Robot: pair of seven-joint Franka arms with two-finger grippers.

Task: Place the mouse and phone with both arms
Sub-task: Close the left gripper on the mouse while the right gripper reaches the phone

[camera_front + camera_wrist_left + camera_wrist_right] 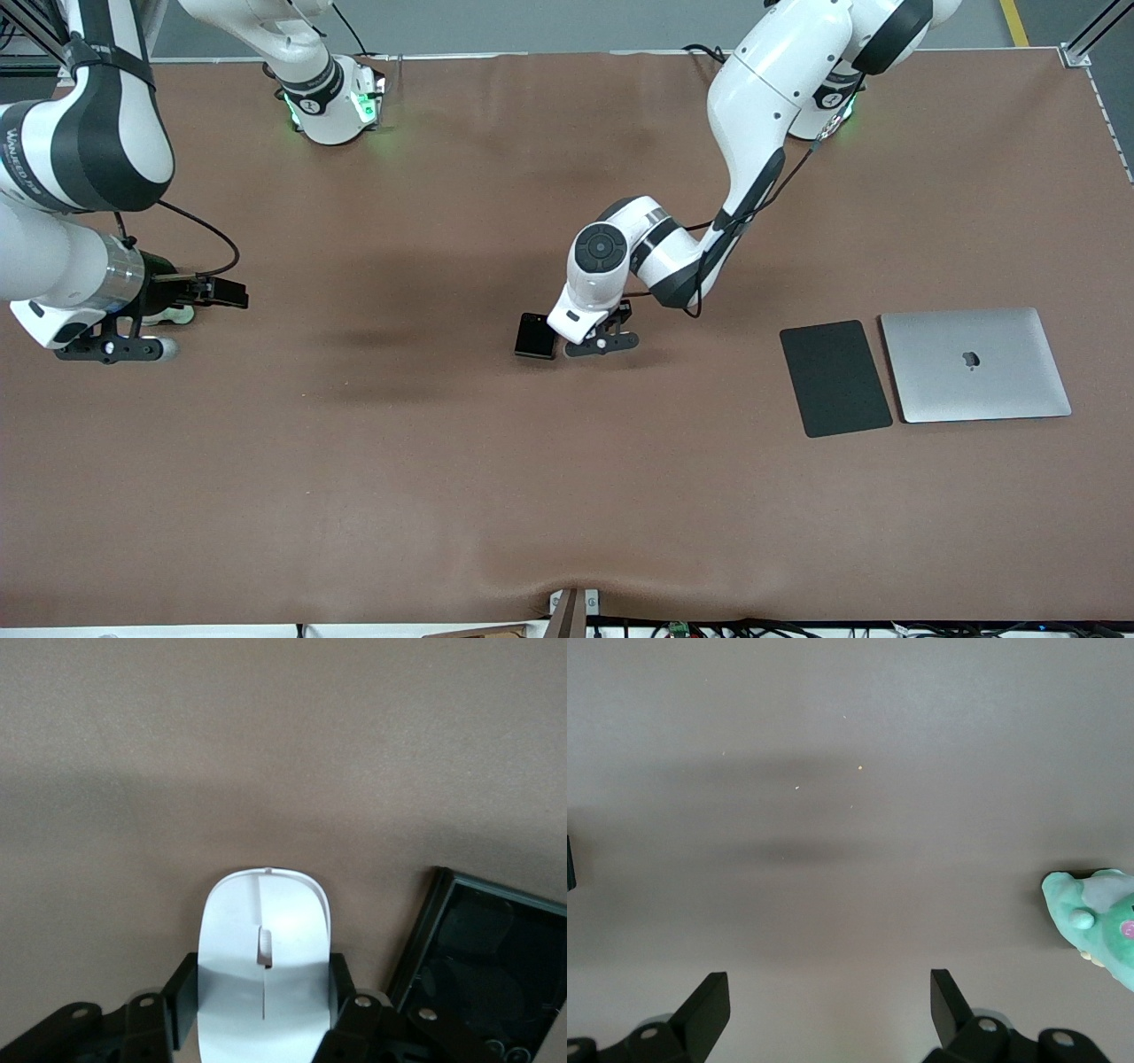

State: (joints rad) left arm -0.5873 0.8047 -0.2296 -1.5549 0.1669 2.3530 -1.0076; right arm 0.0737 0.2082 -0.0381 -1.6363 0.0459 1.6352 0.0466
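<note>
Our left tool is clamped on the sides of the mouse, low on the tabletop near its middle, with the phone lying just beside it. Our right tool waits wide open and empty over bare cloth at the right arm's end, near a green plush toy. We fear the glossy mouse may slip from the narrow grip on lifting, or a finger may nudge the phone.
</note>
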